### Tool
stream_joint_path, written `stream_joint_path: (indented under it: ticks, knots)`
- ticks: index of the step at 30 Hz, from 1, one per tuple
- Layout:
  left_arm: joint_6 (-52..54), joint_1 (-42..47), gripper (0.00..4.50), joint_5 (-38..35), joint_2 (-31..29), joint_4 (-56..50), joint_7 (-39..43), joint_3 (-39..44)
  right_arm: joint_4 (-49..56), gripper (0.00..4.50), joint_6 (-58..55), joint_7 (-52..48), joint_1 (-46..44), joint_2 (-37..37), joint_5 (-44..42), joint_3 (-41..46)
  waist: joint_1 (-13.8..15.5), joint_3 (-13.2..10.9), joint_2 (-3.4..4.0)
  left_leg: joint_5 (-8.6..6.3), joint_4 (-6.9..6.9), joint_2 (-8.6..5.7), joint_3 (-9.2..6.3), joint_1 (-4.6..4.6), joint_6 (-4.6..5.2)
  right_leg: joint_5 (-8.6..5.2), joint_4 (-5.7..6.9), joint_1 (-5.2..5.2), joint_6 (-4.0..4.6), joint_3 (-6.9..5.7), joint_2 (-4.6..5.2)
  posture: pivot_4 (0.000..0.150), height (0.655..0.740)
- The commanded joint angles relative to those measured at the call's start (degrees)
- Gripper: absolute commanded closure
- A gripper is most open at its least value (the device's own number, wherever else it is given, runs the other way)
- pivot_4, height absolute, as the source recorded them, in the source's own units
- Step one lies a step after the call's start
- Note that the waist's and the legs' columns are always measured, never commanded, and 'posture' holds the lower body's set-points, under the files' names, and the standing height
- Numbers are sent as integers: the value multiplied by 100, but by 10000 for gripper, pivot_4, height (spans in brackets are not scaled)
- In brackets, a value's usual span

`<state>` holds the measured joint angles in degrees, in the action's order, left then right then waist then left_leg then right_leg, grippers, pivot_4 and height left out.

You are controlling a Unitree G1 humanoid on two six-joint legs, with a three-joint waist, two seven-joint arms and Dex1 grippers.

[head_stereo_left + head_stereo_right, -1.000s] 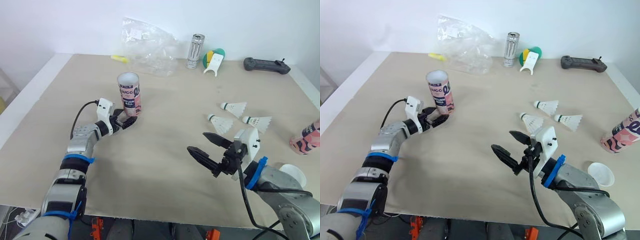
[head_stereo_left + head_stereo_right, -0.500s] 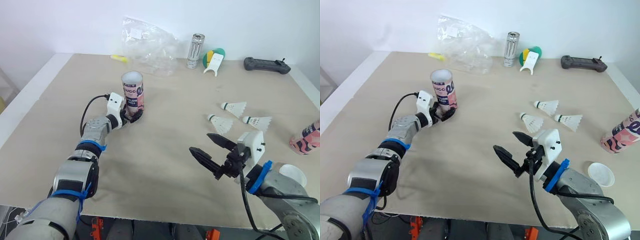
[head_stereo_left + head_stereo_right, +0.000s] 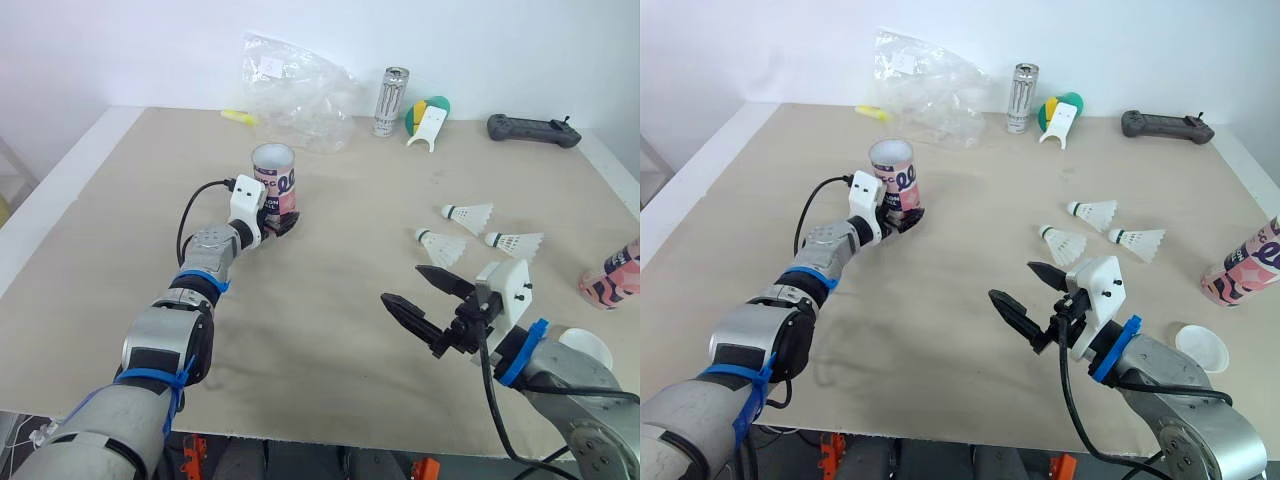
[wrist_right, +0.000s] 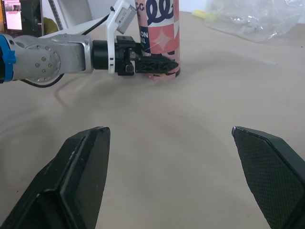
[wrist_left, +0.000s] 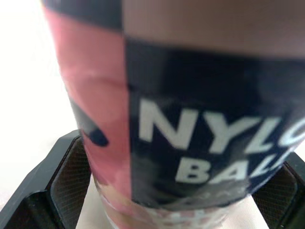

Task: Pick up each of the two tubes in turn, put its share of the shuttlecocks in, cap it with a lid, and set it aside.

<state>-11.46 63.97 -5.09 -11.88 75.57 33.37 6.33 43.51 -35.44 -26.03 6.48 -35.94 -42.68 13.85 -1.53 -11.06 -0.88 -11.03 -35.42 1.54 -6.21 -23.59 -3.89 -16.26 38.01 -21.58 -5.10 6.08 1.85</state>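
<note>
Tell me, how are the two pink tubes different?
The left tube stands upright; the right tube also stands upright near the edge of the table. The left tube sits in the left gripper; the right tube is untouched. Both are pink with dark patterns.

The head pair looks forward and down over the table (image 3: 330,300) from its 6 o'clock edge, both eyes sharing one scene. The left wrist camera sits right against the tube (image 5: 190,119). The right wrist camera, low over the table, faces 10 o'clock, sharing the tube and the left gripper (image 4: 164,66) with the head pair.
</note>
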Motion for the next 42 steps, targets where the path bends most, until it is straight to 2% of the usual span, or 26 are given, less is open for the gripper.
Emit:
stream_joint_path:
  ticks: [1, 5, 12, 16, 19, 21, 24, 27, 31, 35, 37, 42]
  knots:
    - [-171, 161, 0, 75, -9, -19, -80, 95, 140, 1111, 94, 30, -37, -7, -87, 255, 0, 0, 0, 0, 0, 0, 0, 1, 0, 0, 0, 0, 0, 0, 0, 1500, 7400]
    - [-190, 155, 12635, 100, 2, -26, -59, 142, 123, 0, 107, 50, -44, 27, -131, 302, 0, 0, 0, 1, 0, 0, 0, 1, -1, 0, 1, 0, 0, 0, 0, 1500, 7400]
    - [-409, 40, 12635, 261, -51, -82, 181, 77, 36, 0, 150, 69, -36, 22, -92, 464, 0, 0, 0, 1, 0, 0, 0, 1, -1, 2, 1, 0, 3, 0, 0, 1500, 7400]
    - [-555, -2, 12635, 325, -181, -189, 664, 19, -517, 0, 279, 542, -227, 91, 628, 442, -2, 0, 0, 3, -1, 0, 0, 1, -4, 2, 2, 0, 2, 0, 0, 1500, 7400]
    - [-508, -7, 12635, 301, -322, -436, 2055, -183, -1168, 0, 396, 952, -467, 340, 1202, 259, -20, 0, 0, 6, 2, 0, 0, 3, -9, 4, 7, -3, 5, 0, -1, 1500, 7400]
    - [-552, -36, 12635, 352, -413, -587, 2668, -361, -1393, 0, 521, 1029, -552, 444, 1461, 186, -37, 0, 2, 9, 4, 0, 0, 3, -12, 10, 9, -6, 16, 0, -3, 1500, 7400]
    - [-588, -111, 12635, 574, -951, -1315, 4850, -1117, -2036, 0, 669, 1140, -958, 719, 1649, 135, -104, 0, 4, 9, 7, 1, -1, -1, -12, 23, 10, -11, 42, 1, -3, 1500, 7400]
    - [-634, -78, 12635, 701, -1429, -1786, 5793, -1566, -2453, 0, 812, 1057, -1248, 849, 1800, 10, -177, 0, 5, 12, 11, 2, 0, -6, -18, 26, 13, -23, 48, 3, -4, 1500, 7400]
    - [-505, 47, 12635, 415, -2001, -2297, 5913, -2320, -2983, 0, 1006, 929, -1560, 928, 1986, -96, -184, 0, 6, 14, 13, 14, -1, -8, -14, 24, 24, -32, 57, 4, -18, 1500, 7400]
    - [592, -68, 12635, -868, -2933, -3714, 5913, -3677, -3385, 0, 1138, 753, -1825, 1028, 2090, -263, -225, -2, 6, 15, 10, 16, -2, -20, -13, 24, 27, -42, 55, 5, -17, 1500, 7400]
    - [840, -196, 12635, -1216, -3266, -4146, 5913, -4126, -3462, 0, 1159, 707, -1898, 1077, 2125, -328, -226, -3, 10, 14, 11, 15, -4, -25, -12, 23, 28, -46, 54, 4, -16, 1500, 7400]
    - [992, -462, 12635, -1441, -3603, -4465, 5913, -4667, -3651, 0, 1214, 631, -2088, 1199, 2212, -486, -238, -3, 11, 14, 9, 15, -3, -31, -11, 18, 47, -63, 61, 4, -18, 1500, 7400]
